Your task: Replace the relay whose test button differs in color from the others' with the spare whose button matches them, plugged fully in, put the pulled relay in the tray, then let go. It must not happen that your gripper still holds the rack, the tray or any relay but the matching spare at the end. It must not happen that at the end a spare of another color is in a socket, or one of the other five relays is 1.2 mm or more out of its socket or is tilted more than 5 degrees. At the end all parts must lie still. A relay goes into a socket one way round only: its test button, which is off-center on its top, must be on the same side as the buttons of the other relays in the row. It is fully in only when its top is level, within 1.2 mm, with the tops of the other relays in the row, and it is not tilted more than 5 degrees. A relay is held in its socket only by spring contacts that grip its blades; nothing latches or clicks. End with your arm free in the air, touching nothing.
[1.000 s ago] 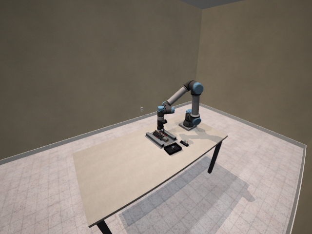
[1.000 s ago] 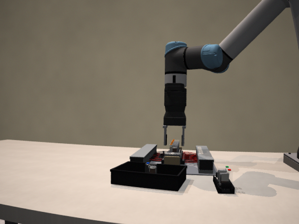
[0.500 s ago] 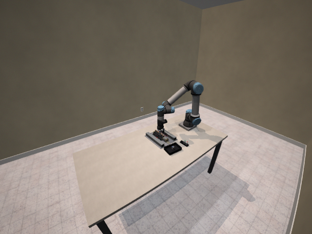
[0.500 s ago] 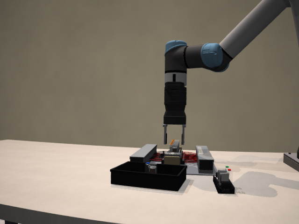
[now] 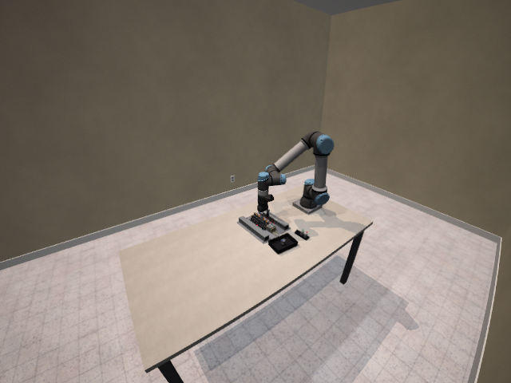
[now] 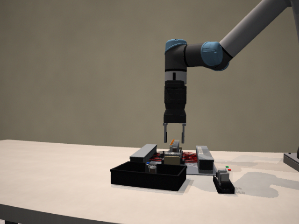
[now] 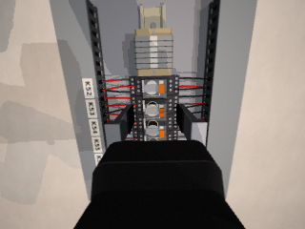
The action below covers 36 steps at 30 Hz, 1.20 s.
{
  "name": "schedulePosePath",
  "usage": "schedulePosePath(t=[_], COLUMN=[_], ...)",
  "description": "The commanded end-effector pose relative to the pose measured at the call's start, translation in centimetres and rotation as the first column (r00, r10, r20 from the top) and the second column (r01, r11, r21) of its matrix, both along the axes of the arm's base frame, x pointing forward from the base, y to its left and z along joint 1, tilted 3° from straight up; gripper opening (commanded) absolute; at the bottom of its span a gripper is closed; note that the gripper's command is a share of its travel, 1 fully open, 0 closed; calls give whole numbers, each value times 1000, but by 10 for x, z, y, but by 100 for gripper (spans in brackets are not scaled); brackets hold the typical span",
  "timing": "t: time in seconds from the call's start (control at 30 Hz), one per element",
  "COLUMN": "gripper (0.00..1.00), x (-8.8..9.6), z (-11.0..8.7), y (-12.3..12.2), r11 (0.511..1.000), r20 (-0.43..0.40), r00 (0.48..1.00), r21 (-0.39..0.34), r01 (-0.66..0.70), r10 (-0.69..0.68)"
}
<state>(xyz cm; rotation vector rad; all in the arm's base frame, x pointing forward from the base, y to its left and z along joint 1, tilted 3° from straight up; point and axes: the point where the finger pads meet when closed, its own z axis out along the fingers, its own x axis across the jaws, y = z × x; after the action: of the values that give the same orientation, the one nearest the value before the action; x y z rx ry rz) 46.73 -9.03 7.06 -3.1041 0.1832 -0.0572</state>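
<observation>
Gripper [image 6: 174, 137] open, empty, above the relay row [image 7: 155, 112]. Lift straight up; keep your fingers off the orange-button tops.

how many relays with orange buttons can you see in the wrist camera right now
3 show in a row down the panel's middle: the farthest beside the red wires, the middle one, and the nearest between the open gripper fingers. The gripper body may hide more below.

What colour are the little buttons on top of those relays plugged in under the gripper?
Orange, on the grey plugged-in relays; the wrist view shows them best.
</observation>
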Motion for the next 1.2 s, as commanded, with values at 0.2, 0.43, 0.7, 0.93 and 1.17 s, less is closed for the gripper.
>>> schedulePosePath(t=[0.2, 0.43, 0.7, 0.93, 1.17], gripper=[100, 100, 100, 100, 100], x=[0, -2, -2, -1, -1], z=[2, 47, 47, 43, 40], y=[0, -2, -2, -1, -1], r11=[1000, 1000, 1000, 1000, 1000], r20=[1, 1, 1, 2, 1], r00=[1000, 1000, 1000, 1000, 1000], r21=[-1, -1, -1, -1, -1], r01=[0, 0, 0, 0, 0], r10=[0, 0, 0, 0, 0])
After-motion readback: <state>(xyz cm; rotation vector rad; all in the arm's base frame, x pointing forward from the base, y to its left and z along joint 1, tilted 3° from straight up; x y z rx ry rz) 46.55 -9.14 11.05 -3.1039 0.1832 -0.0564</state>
